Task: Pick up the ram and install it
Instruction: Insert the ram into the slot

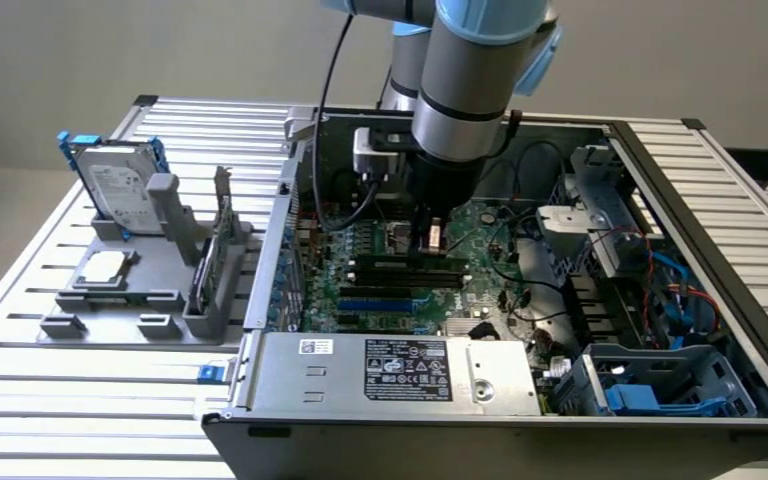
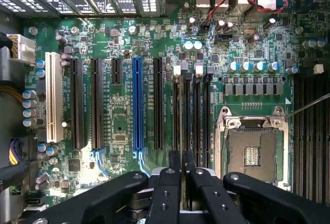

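Hanging over the motherboard (image 2: 121, 105), the gripper (image 2: 181, 158) is clenched on the ram (image 1: 428, 236). The ram is held upright above black memory slots (image 2: 198, 115).

Exterior high oblique, wrist close overhead; shared motherboard (image 1: 484, 285).

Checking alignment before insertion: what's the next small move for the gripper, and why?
Probably ease straight down: the gripper holds the ram edge-on above the black memory slots, seemingly in line with one, and it isn't seated yet.
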